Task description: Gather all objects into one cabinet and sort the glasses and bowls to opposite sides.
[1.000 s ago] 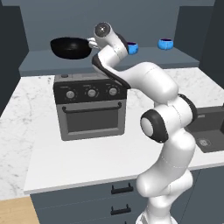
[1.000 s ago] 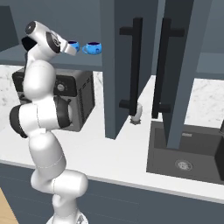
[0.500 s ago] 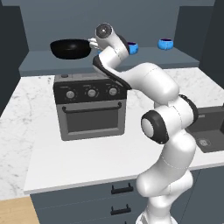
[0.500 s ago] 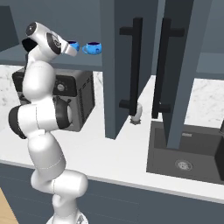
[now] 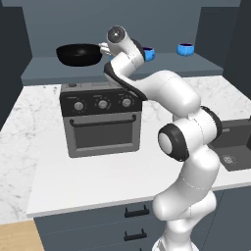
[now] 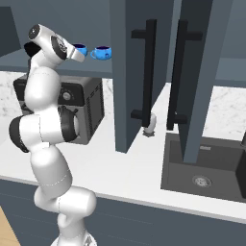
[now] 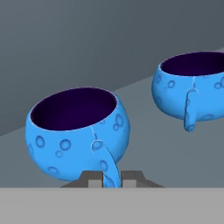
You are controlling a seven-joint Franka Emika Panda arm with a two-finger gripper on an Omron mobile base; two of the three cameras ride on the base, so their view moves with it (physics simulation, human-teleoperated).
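Observation:
On the slate cabinet shelf (image 5: 54, 73) a wide black pan (image 5: 78, 54) stands at the left and two bright-blue cups at the right. My gripper (image 7: 109, 178) is shut on the handle of the nearer blue cup (image 7: 78, 131), which rests upright on the shelf floor (image 7: 144, 144). The other blue cup (image 7: 192, 92) stands apart, further right, its handle facing me. From the left base, the gripper (image 5: 145, 54) reaches into the cabinet at the held cup (image 5: 149, 54), with the second cup (image 5: 185, 49) beyond. From the right base, both cups (image 6: 79, 49) (image 6: 101, 53) show beside the hand.
A grey countertop oven (image 5: 100, 120) stands on the marble counter (image 5: 34, 162) under the shelf. Two open cabinet doors (image 6: 127, 72) (image 6: 194, 72) with long black bar handles hang to the right. A pale soap bottle (image 6: 151, 124) and a dark sink (image 6: 202, 163) lie beyond.
The gripper's jaws have closed on the near blue cup's handle. The arm, the pan and the other cup have stayed where they were.

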